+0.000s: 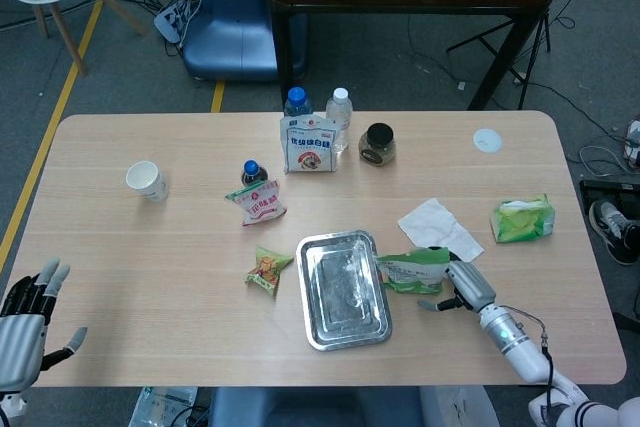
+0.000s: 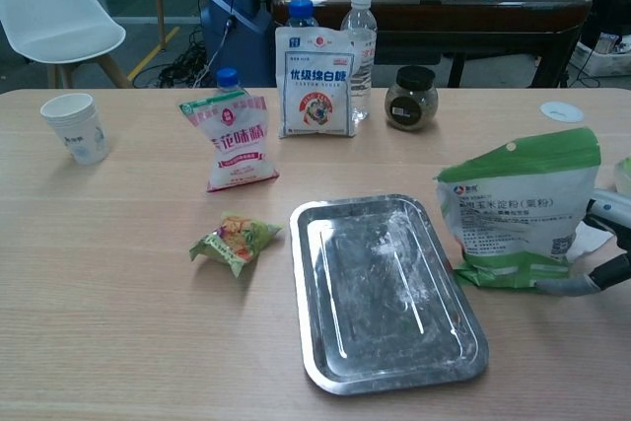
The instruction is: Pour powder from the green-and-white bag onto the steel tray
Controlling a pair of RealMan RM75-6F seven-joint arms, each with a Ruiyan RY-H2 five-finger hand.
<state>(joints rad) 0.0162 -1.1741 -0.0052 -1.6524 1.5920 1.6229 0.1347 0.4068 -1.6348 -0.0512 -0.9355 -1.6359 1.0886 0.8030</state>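
Left hand (image 1: 30, 322): parked at the near worktop edge, fingers spread, holding nothing. Right hand (image 1: 462, 285): at the green-and-white bag (image 2: 520, 209), fingers apart around its side, grip apparently not yet closed. Bag stands upright just right of the steel tray (image 2: 385, 288), handy for tipping. Napkin (image 1: 438, 225) behind; snack packet (image 2: 234, 241), pink bag (image 2: 228, 139), bottles (image 2: 358, 41), jar (image 2: 411, 98) beyond, none blocking.

Right hand (image 1: 462, 285) touches green-and-white bag (image 1: 414, 270) — beside steel tray (image 1: 343, 289).
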